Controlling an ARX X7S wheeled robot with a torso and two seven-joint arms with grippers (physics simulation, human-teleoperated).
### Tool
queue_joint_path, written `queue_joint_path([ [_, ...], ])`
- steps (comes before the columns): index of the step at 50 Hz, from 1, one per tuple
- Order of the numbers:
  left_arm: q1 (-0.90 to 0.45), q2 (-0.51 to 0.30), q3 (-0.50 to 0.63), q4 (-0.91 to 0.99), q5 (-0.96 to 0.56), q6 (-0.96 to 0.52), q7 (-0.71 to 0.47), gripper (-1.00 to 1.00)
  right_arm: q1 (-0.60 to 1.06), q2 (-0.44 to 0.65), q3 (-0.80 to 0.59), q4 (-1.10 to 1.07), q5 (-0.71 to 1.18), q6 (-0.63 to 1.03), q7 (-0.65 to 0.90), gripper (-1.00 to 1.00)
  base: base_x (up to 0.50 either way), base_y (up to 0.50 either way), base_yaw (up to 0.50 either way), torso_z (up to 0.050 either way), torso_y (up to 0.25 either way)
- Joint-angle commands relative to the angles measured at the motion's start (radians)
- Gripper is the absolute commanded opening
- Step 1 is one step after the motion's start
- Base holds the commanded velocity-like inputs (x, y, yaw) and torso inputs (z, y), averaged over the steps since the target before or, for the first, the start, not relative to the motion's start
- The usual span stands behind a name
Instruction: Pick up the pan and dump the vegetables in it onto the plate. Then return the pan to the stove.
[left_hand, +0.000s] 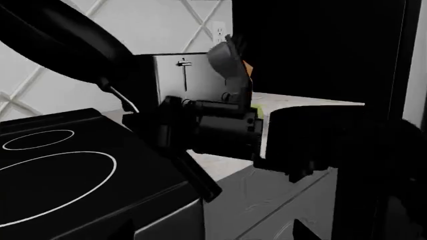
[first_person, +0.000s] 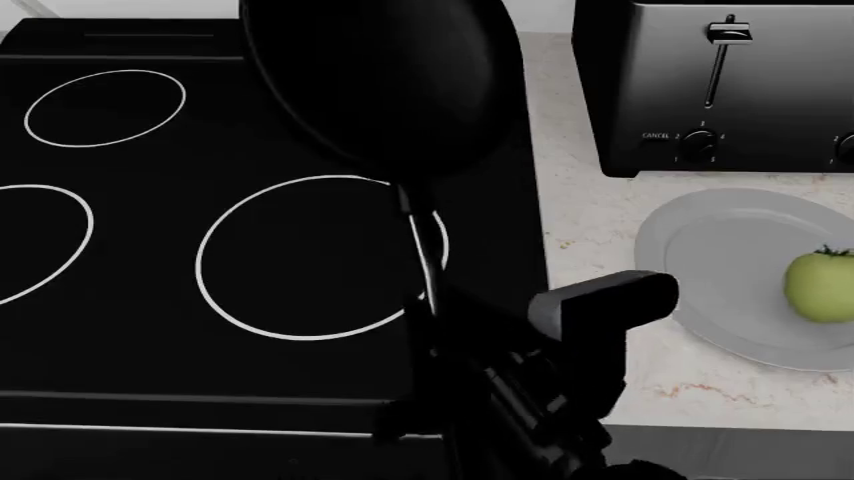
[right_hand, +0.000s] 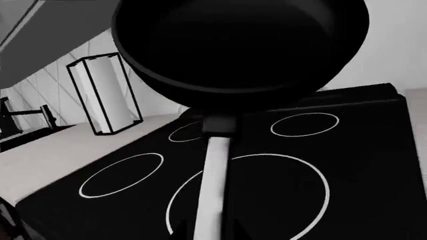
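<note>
Right pincer (first_person: 447, 330) clenched on the pan (first_person: 380, 80) handle's middle; rigid, front-heavy, likely to droop over the stove (first_person: 120, 300).

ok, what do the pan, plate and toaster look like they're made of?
Round matte black frying pan: likely coated metal, no shine; its thin neck looks bare metal. Round light grey plate: probably ceramic, smooth and evenly dull. Boxy toaster: brushed steel going by its soft grey sheen, with dark knobs.

Head view looks steeply down; both wrist views sit close, sharing the stove (first_person: 160, 250) and pan (first_person: 380, 80).
</note>
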Motion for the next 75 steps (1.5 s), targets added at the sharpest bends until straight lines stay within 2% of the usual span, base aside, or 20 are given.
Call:
queue_joint_path([
  [1, 0.015, -0.006, -0.018, -0.053, -0.030, 0.052, 0.008, 1.00, 0.160, 0.130, -0.090, -0.324, 0.065, 0.432, 0.306, -1.00, 0.00, 0.00, 0.00, 0.000, 0.000],
  [8, 0.008, -0.004, -0.031, -0.062, -0.045, 0.055, 0.003, 1.00, 0.229, 0.134, -0.126, -0.296, 0.115, 0.607, 0.340, -1.00, 0.00, 0.00, 0.00, 0.000, 0.003],
  [21, -0.003, -0.003, -0.027, -0.067, -0.054, 0.047, 0.002, 1.00, 0.275, 0.138, -0.069, -0.355, 0.225, 0.809, 0.428, -1.00, 0.00, 0.00, 0.00, 0.001, 0.002],
  [28, -0.010, -0.001, -0.032, -0.075, -0.061, 0.044, -0.003, 1.00, 0.303, 0.130, -0.112, -0.290, 0.212, 0.798, 0.399, -1.00, 0.00, 0.00, 0.00, 0.000, 0.003],
  [37, -0.010, -0.003, -0.038, -0.071, -0.065, 0.042, -0.013, 1.00, 0.312, 0.117, -0.114, -0.273, 0.244, 0.863, 0.425, -1.00, 0.00, 0.00, 0.00, 0.001, 0.003],
  [57, -0.006, -0.016, -0.050, -0.037, -0.075, 0.036, -0.033, 1.00, 0.229, 0.148, -0.169, -0.139, 0.145, 0.637, 0.324, -1.00, 0.00, 0.00, 0.00, 0.001, 0.003],
  [75, 0.005, -0.026, -0.051, -0.025, -0.092, 0.042, -0.039, 1.00, 0.295, 0.102, -0.307, 0.050, 0.036, 0.501, 0.215, -1.00, 0.00, 0.00, 0.00, 0.001, 0.003],
])
